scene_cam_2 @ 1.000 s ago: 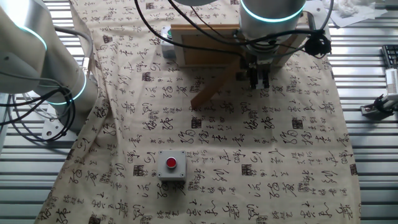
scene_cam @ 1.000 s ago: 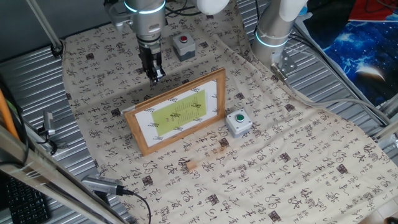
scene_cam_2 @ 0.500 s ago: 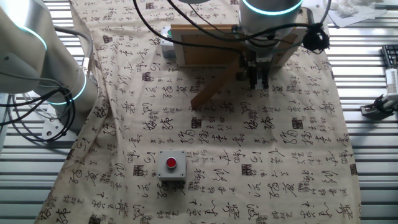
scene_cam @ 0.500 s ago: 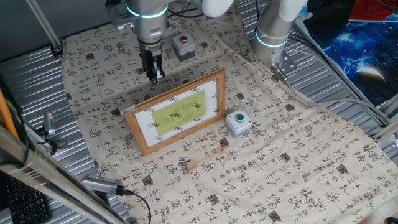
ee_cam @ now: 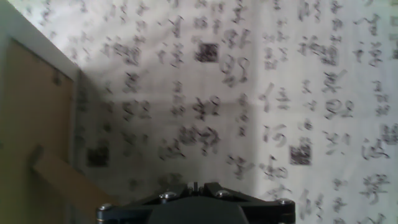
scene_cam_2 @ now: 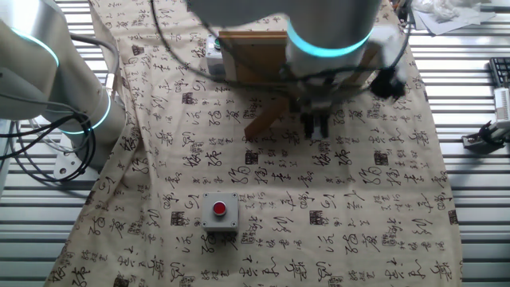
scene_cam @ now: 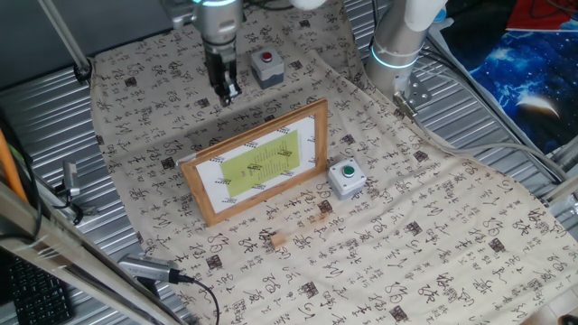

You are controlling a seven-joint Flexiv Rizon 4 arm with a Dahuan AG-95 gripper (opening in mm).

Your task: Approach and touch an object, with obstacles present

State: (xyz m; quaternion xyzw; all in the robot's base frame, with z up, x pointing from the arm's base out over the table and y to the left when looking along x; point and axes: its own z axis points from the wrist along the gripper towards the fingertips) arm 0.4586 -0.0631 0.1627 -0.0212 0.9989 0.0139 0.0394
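The tiny light-tan wooden cube [scene_cam: 276,240] lies on the patterned cloth in front of the picture frame. It does not show in the other fixed view or the hand view. The light-wood picture frame [scene_cam: 257,162] with white mat and yellow-green sheet stands tilted between the cube and my gripper. Its brown back [scene_cam_2: 263,56] and prop leg [scene_cam_2: 267,119] show in the other fixed view, and its back [ee_cam: 37,112] is at the hand view's left. My gripper [scene_cam: 225,92] hangs above the cloth behind the frame, also seen in the other fixed view [scene_cam_2: 317,129], fingers together and empty.
A grey box with a red button [scene_cam: 265,66] stands behind the gripper and also shows in the other fixed view [scene_cam_2: 220,212]. A grey box with a green button [scene_cam: 346,178] stands right of the frame. A second arm's base [scene_cam: 395,54] is at the back right.
My gripper has drawn away from the frame's back, toward the red button box. The frame, the cube and the boxes have not moved.
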